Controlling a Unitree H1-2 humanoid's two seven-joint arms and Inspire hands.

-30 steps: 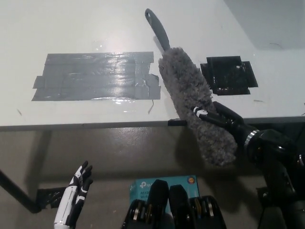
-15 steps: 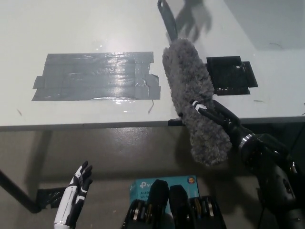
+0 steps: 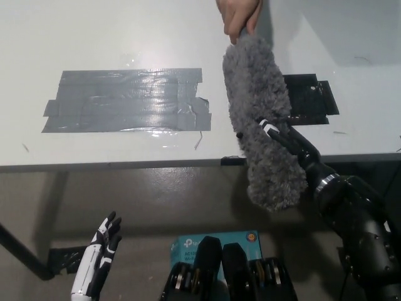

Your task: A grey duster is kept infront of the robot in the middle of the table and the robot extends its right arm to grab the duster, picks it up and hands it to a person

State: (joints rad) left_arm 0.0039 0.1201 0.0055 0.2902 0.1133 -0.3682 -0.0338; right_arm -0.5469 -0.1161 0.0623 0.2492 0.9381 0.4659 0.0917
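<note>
Above the desk (image 3: 125, 37), a person's hand (image 3: 240, 15) now grips the duster (image 3: 260, 119) my right hand (image 3: 285, 141) holds wrapped in its fingers, so the handover is nearly done, while my left hand (image 3: 100, 260) hangs spread and empty.

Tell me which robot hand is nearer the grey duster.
The right hand: it grips the grey duster around its fluffy head. The left hand hangs open below the table edge, far off at lower left.
</note>
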